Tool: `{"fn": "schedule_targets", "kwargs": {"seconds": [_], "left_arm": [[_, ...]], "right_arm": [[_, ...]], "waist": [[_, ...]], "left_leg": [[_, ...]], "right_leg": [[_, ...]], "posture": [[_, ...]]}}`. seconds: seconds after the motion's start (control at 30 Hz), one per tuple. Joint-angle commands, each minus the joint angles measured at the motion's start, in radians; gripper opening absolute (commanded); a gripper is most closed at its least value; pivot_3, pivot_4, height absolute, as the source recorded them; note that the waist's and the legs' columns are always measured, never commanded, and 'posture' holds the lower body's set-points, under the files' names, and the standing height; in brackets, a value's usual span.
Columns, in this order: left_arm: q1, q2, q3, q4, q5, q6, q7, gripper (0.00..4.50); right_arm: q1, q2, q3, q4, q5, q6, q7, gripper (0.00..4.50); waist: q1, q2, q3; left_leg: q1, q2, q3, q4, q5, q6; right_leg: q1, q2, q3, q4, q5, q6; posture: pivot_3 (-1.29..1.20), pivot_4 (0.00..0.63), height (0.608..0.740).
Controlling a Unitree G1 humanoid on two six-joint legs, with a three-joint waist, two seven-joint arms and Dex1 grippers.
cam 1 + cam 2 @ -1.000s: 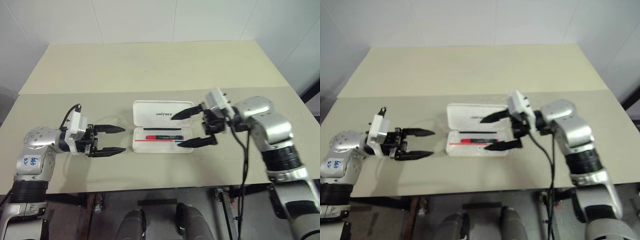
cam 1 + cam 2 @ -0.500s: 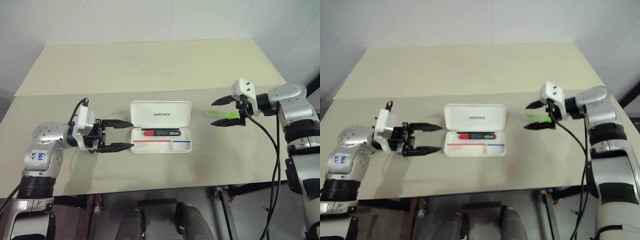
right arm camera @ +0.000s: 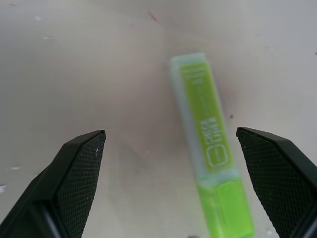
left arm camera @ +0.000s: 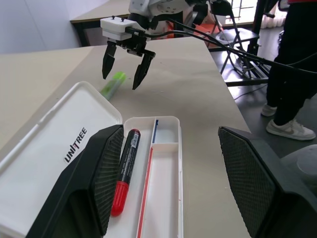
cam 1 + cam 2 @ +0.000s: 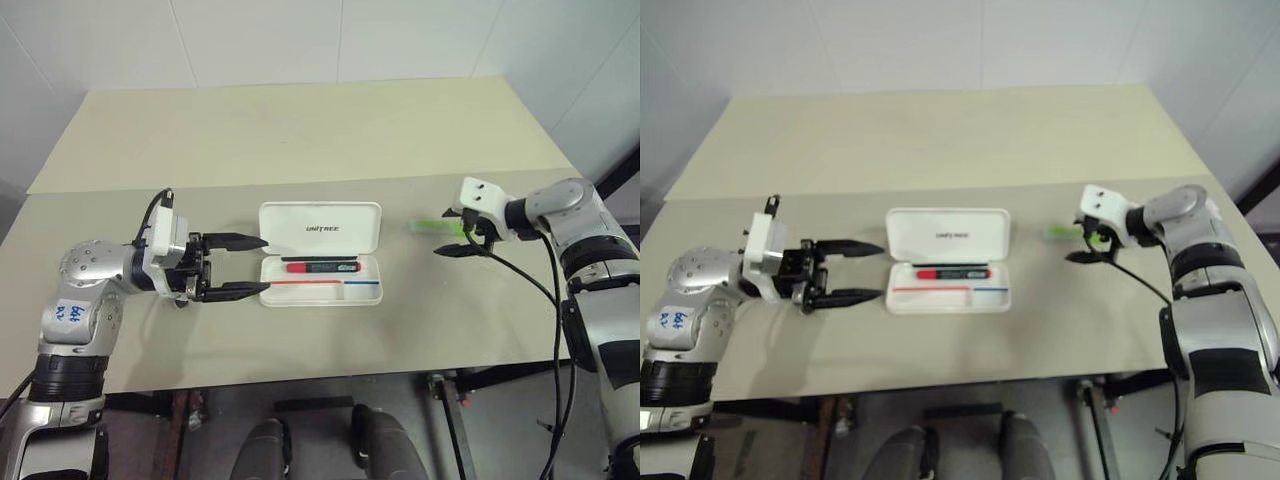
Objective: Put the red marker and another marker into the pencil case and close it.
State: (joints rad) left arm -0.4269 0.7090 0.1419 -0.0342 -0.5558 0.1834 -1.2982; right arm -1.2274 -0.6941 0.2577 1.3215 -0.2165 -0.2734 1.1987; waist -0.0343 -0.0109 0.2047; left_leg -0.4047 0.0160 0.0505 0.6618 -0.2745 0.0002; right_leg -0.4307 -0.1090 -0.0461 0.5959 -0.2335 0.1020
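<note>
The white pencil case (image 5: pixel 320 230) lies open at the table's middle, lid flat behind its tray. The red marker (image 5: pixel 322 267) lies in the tray's back compartment, also seen as the red marker (image 4: pixel 124 173) in the left wrist view. The other marker, a light-green highlighter (image 5: pixel 435 225), rests on the table to the right of the case. My right gripper (image 5: pixel 455 240) hangs open just above the highlighter (image 3: pixel 205 134), which lies between its fingers (image 3: pixel 79 168) and nearer one of them. My left gripper (image 5: pixel 262 265) stands open and empty, level, its tips at the case's left end.
A seam runs across the table behind the case, with a second tabletop (image 5: pixel 300 130) beyond it. The table's front edge (image 5: pixel 320 375) is near. In the left wrist view a person's legs (image 4: pixel 292 74) and chairs stand past the table's right end.
My right gripper has swung from over the open case out to the right and tipped down over the highlighter. The left gripper has moved a little to the right, up to the case's left end.
</note>
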Motion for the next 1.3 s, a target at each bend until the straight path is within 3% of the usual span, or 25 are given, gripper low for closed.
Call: {"fn": "schedule_targets", "kwargs": {"seconds": [0.03, 0.57, 1.03, 1.3], "left_arm": [[0.011, 0.017, 0.033, -0.05, -0.024, 0.003, 0.015, 3.18], [0.018, 0.038, 0.054, -0.082, -0.025, 0.007, 0.043, 3.18], [0.048, 0.061, 0.077, -0.126, -0.031, 0.021, 0.054, 3.18], [0.06, 0.071, 0.077, -0.143, -0.035, 0.031, 0.057, 3.18]], "right_arm": [[-0.045, -0.002, -0.023, 0.006, -0.019, 0.016, -0.038, 4.46], [-0.037, 0.017, -0.03, 0.041, -0.089, 0.156, -0.179, 4.46], [-0.008, 0.01, -0.036, 0.047, -0.105, 0.299, -0.018, 4.46], [0.009, 0.024, -0.025, 0.042, -0.116, 0.321, 0.064, 1.65]], "waist": [[0.001, 0.0, 0.0], [0.003, 0.0, 0.0], [0.005, 0.0, 0.0], [0.004, -0.001, 0.0]], "left_leg": [[0.0, 0.0, 0.0, 0.0, 0.0, 0.0], [0.0, 0.0, 0.0, 0.0, 0.0, 0.0], [0.001, 0.0, -0.001, 0.0, 0.0, 0.0], [0.001, 0.0, -0.001, 0.0, 0.0, 0.0]], "right_leg": [[0.0, 0.0, 0.0, 0.0, 0.0, 0.0], [0.0, 0.0, 0.0, 0.004, 0.0, 0.0], [0.001, 0.0, 0.0, 0.004, 0.0, 0.0], [0.002, 0.0, 0.0, 0.004, 0.0, 0.0]], "posture": [[0.0, 0.15, 0.74], [0.0, 0.15, 0.74], [0.0, 0.15, 0.74], [0.0, 0.15, 0.74]]}}
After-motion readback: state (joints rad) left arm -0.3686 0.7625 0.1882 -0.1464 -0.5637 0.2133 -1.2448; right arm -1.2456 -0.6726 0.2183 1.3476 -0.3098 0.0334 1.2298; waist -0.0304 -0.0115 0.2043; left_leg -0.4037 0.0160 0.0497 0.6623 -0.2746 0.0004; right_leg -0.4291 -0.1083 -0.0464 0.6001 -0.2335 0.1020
